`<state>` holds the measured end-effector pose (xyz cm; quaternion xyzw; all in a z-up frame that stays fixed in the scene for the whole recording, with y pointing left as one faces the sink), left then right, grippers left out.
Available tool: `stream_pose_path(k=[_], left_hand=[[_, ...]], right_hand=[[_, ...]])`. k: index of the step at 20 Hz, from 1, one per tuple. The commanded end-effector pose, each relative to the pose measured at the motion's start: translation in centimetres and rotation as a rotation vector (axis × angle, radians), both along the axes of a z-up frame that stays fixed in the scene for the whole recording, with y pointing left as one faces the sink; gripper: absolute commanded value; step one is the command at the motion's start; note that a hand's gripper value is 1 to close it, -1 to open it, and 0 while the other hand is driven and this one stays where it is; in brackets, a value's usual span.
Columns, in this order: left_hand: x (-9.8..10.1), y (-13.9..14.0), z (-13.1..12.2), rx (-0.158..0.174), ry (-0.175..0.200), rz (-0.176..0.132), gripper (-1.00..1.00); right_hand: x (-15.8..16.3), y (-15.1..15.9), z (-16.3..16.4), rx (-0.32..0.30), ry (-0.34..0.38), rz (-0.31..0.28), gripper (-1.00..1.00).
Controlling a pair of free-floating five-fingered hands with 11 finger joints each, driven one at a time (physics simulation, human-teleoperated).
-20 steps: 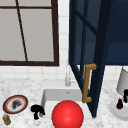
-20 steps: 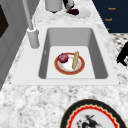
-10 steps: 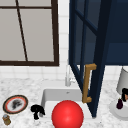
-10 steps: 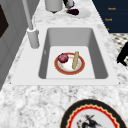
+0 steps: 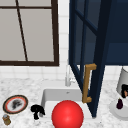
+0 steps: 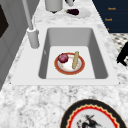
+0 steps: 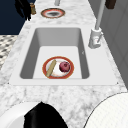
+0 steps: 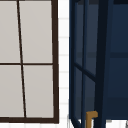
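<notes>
Fingers of the left hand (image 5: 37,110) hang curled and loose at the sink's (image 5: 46,95) front left corner, closed on nothing, in the front view. At its 9 o'clock lies a patterned plate (image 5: 15,104) on the counter, and at 8 o'clock of that plate stands a small brown jar (image 5: 6,120). At 3 o'clock of the left hand, a red ball (image 5: 67,115) covers the basin. The right hand (image 5: 124,90) shows at the right edge beside a grey canister (image 5: 123,80); I cannot tell how its fingers stand. Below it an eggplant (image 5: 120,104) rests on a white plate (image 5: 115,110). An open blue cabinet door (image 5: 100,57) with a wooden handle (image 5: 87,83) hangs over the sink.

From the left side, a red-rimmed dish (image 6: 69,63) in the basin carries a red onion (image 6: 63,58) and a breadstick (image 6: 75,60). A hand (image 6: 123,55) shows at the dish's 3 o'clock, past the sink rim.

From the right side, the left hand (image 7: 23,8) hangs at 11 o'clock of the dish.
</notes>
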<state>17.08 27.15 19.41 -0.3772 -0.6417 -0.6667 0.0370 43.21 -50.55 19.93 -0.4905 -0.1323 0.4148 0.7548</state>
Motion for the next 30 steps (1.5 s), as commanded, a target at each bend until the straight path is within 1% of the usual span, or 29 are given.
stream_pose_path(k=[1, 3, 5, 7, 10, 12, 13, 14, 15, 16, 17, 19, 20, 21, 22, 23, 24, 25, 27, 28, 29, 30], left_hand=[[0.0, 0.0, 0.0, 0.000, 0.000, 0.000, 0.00], [0.0, 0.0, 0.0, 0.000, 0.000, 0.000, 0.00], [0.0, 0.0, 0.0, 0.000, 0.000, 0.000, 0.00], [0.0, 0.0, 0.0, 0.000, 0.000, 0.000, 0.00], [0.0, 0.0, 0.0, 0.000, 0.000, 0.000, 0.00], [0.0, 0.0, 0.0, 0.000, 0.000, 0.000, 0.00], [0.0, 0.0, 0.0, 0.000, 0.000, 0.000, 0.00], [0.0, 0.0, 0.0, 0.000, 0.000, 0.000, 0.00], [0.0, 0.0, 0.0, 0.000, 0.000, 0.000, 0.00], [0.0, 0.0, 0.0, 0.000, 0.000, 0.000, 0.00], [0.0, 0.0, 0.0, 0.000, 0.000, 0.000, 0.00], [0.0, 0.0, 0.0, 0.000, 0.000, 0.000, 0.00], [0.0, 0.0, 0.0, 0.000, 0.000, 0.000, 0.00], [0.0, 0.0, 0.0, 0.000, 0.000, 0.000, 0.00], [0.0, 0.0, 0.0, 0.000, 0.000, 0.000, 0.00], [0.0, 0.0, 0.0, 0.000, 0.000, 0.000, 0.00], [0.0, 0.0, 0.0, 0.000, 0.000, 0.000, 0.00], [0.0, 0.0, 0.0, 0.000, 0.000, 0.000, 0.00], [0.0, 0.0, 0.0, 0.000, 0.000, 0.000, 0.00], [0.0, 0.0, 0.0, 0.000, 0.000, 0.000, 0.00], [0.0, 0.0, 0.0, 0.000, 0.000, 0.000, 0.00], [0.0, 0.0, 0.0, 0.000, 0.000, 0.000, 0.00]], right_hand=[[-0.5, 1.0, 2.0, 0.006, -0.007, 0.000, 1.00], [-1.3, 1.6, 2.9, 0.005, -0.010, 0.007, 1.00], [-2.0, 2.2, 3.6, 0.000, -0.012, 0.032, 1.00], [-2.4, 2.9, 4.3, -0.002, -0.009, 0.029, 1.00], [-3.9, 3.3, 5.4, -0.004, -0.021, 0.037, 1.00], [-5.2, 3.9, 5.4, -0.001, -0.033, 0.026, 1.00], [-6.1, 4.0, 5.4, 0.026, -0.018, 0.032, 1.00], [-7.0, 4.2, 5.6, 0.035, -0.023, 0.020, 1.00], [-7.3, 4.0, 5.9, 0.052, -0.028, 0.035, 1.00], [-7.5, 4.0, 6.1, 0.056, -0.030, 0.055, 1.00], [-7.1, 4.0, 6.2, 0.067, -0.030, 0.085, 1.00], [-6.9, 4.2, 6.4, 0.072, -0.020, 0.111, 1.00], [-7.5, 4.7, 6.8, 0.042, -0.031, 0.094, 1.00], [-8.0, 4.9, 6.3, 0.039, -0.033, 0.093, 1.00], [-7.7, 5.4, 6.1, 0.018, -0.013, 0.065, 1.00], [-7.7, 4.4, 6.2, 0.036, -0.009, 0.023, 1.00], [-7.8, 4.5, 5.9, 0.036, -0.025, 0.023, 1.00], [-7.9, 4.6, 6.1, 0.038, -0.009, 0.023, 1.00], [-7.9, 4.6, 5.7, 0.040, -0.013, 0.023, 1.00], [-8.4, 4.7, 6.0, 0.040, -0.036, 0.047, 1.00], [-8.0, 4.7, 6.2, 0.032, -0.028, 0.089, 1.00], [-8.0, 4.7, 6.3, 0.041, -0.006, 0.148, 1.00]])
